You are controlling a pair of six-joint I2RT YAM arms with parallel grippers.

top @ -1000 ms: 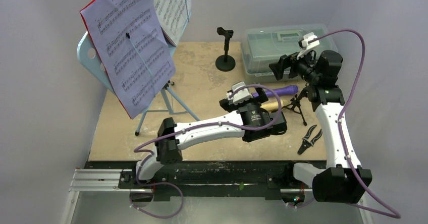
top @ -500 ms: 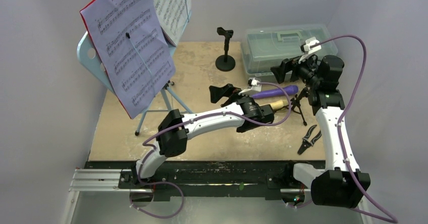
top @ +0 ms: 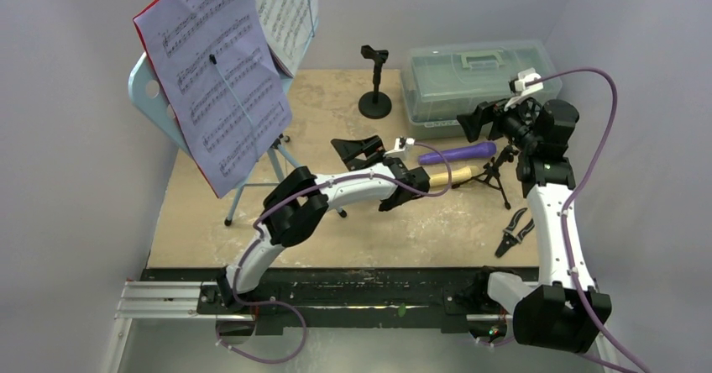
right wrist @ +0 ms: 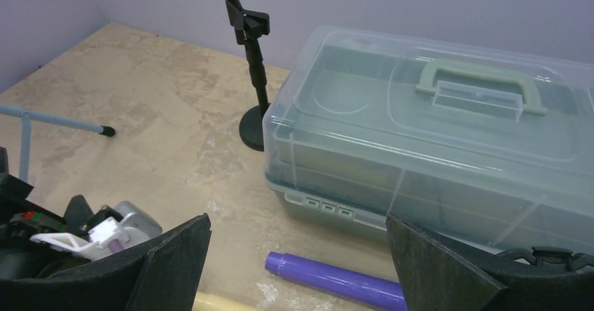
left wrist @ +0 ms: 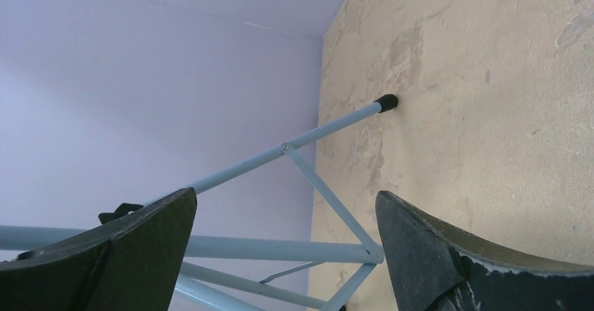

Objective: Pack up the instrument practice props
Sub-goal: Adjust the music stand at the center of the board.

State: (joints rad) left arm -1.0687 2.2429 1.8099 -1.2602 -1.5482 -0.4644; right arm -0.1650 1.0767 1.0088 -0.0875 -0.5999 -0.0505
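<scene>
The light-blue music rest (top: 144,96) stands at the far left on tripod legs (top: 285,167), carrying sheet music (top: 222,70) with a red folder (top: 144,7) behind it. My left gripper (top: 357,149) is open, pointing at the legs (left wrist: 280,248) from the right without touching them. A purple microphone (top: 458,152) and a cream one (top: 449,175) lie mid-table. My right gripper (top: 470,121) hangs open above the purple microphone (right wrist: 336,279), holding nothing. One black mic holder (top: 374,83) stands on a round base. The other black mic holder (top: 495,167) is a small tripod.
A translucent grey-green box (top: 470,75) with a handle sits shut at the back right, just beyond my right gripper (right wrist: 298,227). Small black pliers (top: 514,232) lie near the front right edge. Walls close in on the left, back and right.
My left arm has swung left, away from the microphones and toward the stand's legs. The right gripper has drifted slightly right. No object has moved.
</scene>
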